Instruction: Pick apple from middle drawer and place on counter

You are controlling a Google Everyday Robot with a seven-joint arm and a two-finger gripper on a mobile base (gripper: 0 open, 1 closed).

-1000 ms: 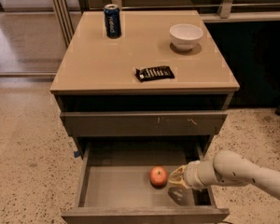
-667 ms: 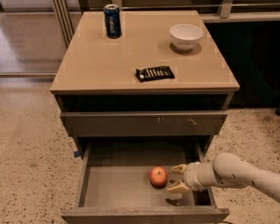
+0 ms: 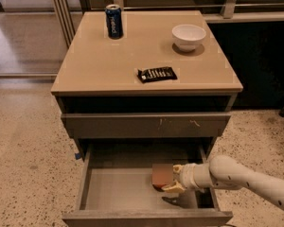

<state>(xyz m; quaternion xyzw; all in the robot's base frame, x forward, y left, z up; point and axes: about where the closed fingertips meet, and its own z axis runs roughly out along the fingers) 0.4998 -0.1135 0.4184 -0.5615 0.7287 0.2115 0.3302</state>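
Reddish and smeared in this view, the apple (image 3: pixel 161 176) sits on the grey floor of the middle drawer (image 3: pixel 116 189), right of the middle. The drawer is pulled out from the cabinet. The tool (image 3: pixel 172 178) is down inside the drawer, right against the apple's right side. Whether it has closed on the apple or only sits around it, I cannot tell. Its pale arm (image 3: pixel 248 179) reaches in from the lower right, over the drawer's right wall.

Above the open drawer is a closed drawer front (image 3: pixel 132 125) with a few pale scratches right of its middle. The beige counter (image 3: pixel 99 65) carries a dark blue can (image 3: pixel 114 21) standing upright near the back left. A white bowl (image 3: pixel 189 35) stands near the back right, and a dark snack bar (image 3: pixel 156 74) lies flat towards the front edge. These three are well apart from one another. Speckled floor (image 3: pixel 28 150) surrounds the cabinet.
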